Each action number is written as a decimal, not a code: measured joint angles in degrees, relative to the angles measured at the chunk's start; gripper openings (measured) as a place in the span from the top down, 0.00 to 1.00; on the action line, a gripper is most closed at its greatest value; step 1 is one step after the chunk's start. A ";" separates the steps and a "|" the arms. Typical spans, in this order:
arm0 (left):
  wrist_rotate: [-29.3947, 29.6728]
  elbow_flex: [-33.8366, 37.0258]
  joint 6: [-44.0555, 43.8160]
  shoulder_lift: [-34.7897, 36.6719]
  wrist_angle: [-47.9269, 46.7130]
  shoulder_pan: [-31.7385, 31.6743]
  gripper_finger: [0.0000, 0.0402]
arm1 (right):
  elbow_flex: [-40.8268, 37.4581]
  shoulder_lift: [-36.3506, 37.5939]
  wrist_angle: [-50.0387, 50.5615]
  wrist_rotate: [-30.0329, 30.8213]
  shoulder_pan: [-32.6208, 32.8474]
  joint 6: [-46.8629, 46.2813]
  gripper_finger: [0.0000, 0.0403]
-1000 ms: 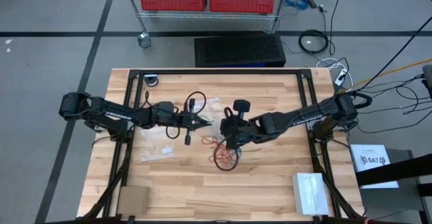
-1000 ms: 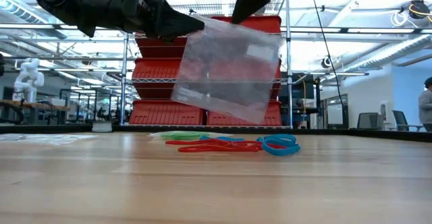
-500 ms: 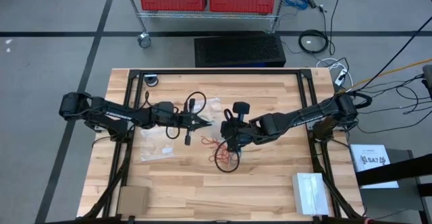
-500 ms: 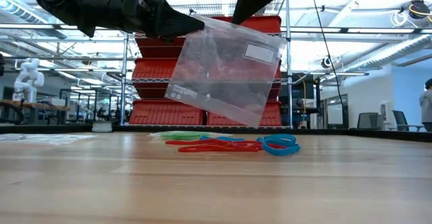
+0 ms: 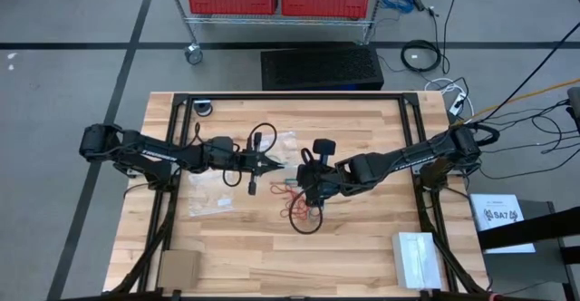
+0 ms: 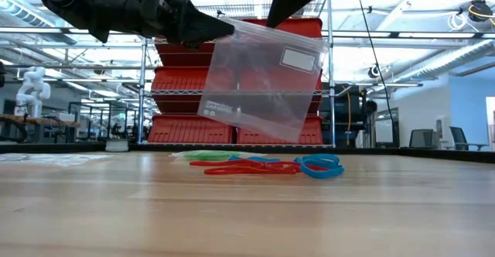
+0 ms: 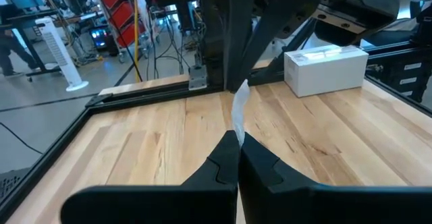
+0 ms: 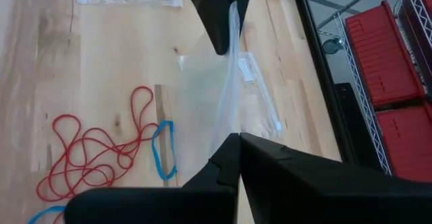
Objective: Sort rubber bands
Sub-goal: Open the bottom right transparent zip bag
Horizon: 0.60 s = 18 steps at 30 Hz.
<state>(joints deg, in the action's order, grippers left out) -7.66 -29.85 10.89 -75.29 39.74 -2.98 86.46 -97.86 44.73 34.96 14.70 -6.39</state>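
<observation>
A clear zip bag (image 6: pixel 259 83) with a white label hangs in the air between my two grippers, above the middle of the table. My left gripper (image 5: pixel 275 163) is shut on one upper corner and my right gripper (image 5: pixel 306 185) on the upper edge, partway along. Below the bag, a loose tangle of rubber bands (image 6: pixel 263 164) lies flat on the wood: red loops (image 8: pixel 94 156), blue loops (image 8: pixel 164 150) and some green ones (image 6: pixel 207 155). Neither gripper touches the bands. My left gripper (image 7: pixel 237 142) pinches the bag's upper edge (image 7: pixel 239 113) at one corner between its two shut fingers, coming level from the table's left. The bag is lifted clear and hangs below. My right gripper (image 8: pixel 236 142) pinches the upper edge near its middle, coming from the table's right. The film between the two holds sags.
Two more clear zip bags lie flat on the table, one left of centre (image 5: pixel 210 201), one toward the far side (image 5: pixel 288 142). A white box (image 5: pixel 415 256) sits at the near right, a cardboard piece (image 5: pixel 178 267) at the near left. Red bins (image 6: pixel 232 125) stand beyond the far edge.
My right gripper has crept a little toward the near edge. The hanging bag has swayed slightly between the two holds. The rubber bands have stayed where they were.
</observation>
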 joint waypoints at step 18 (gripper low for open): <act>0.42 0.00 0.01 0.00 -0.19 0.00 1.00 | 0.00 0.02 -0.43 0.90 1.20 -0.44 1.00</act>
<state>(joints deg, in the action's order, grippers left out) -7.25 -29.85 10.90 -75.29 39.54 -2.98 86.46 -97.84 44.30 35.86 15.90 -6.83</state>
